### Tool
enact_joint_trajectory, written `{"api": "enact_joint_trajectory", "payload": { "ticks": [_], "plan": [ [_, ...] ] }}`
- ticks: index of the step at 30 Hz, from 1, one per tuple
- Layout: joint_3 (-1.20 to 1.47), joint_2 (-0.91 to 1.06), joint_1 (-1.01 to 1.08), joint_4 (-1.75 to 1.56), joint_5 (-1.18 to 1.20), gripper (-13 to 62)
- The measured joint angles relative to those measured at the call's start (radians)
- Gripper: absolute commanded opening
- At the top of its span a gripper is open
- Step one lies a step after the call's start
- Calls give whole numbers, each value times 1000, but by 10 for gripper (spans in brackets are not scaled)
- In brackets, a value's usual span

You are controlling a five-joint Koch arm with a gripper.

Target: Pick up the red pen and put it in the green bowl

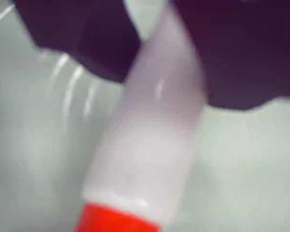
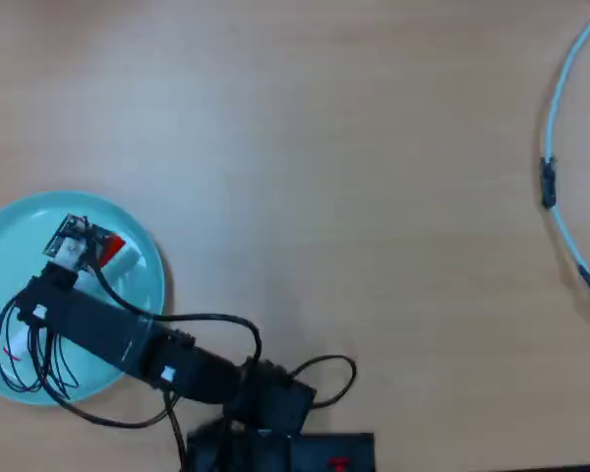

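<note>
Hidden from above: the claw (image 2: 87,258) sits under the arm's head and a small board, so its fingers cannot be made out in the overhead view; only a short white and red piece of the red pen (image 2: 118,256) shows beside it.
Cut off: in the wrist view the red pen (image 1: 150,159) runs off the bottom edge, with just the start of its red cap in frame; the 2 dark claw (image 1: 157,72) parts are cropped at the top edge.
Hard to make out: the wrist view is blurred, so edges are soft; faint curved streaks show to the left of the claw on the pale dish floor.
Claw state: the 2 dark fingers (image 1: 96,43) sit on either side of the white barrel, clamped on the red pen.
Red pen: held in the claw, barrel slanting down away from it, cap end lowest in the wrist view; it is over the green bowl (image 2: 20,236), and contact with the dish floor cannot be told.
Green bowl: directly beneath the claw, its rim curving out on all sides of it; the arm and black cables (image 2: 39,364) cover its lower part.
Surface (image 2: 324,147): pale wood, spreading away from the claw.
Light blue hoop (image 2: 560,216): far from the claw, at the opposite edge of the overhead view, partly out of frame.
</note>
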Motion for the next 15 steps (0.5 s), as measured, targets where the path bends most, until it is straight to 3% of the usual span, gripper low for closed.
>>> {"api": "enact_joint_trajectory", "payload": {
  "ticks": [3,9,15],
  "plan": [
    [0,-3,0,-11,6,115],
    [0,-5,0,-46,8,239],
    [0,-14,0,-54,8,261]
  ]
}}
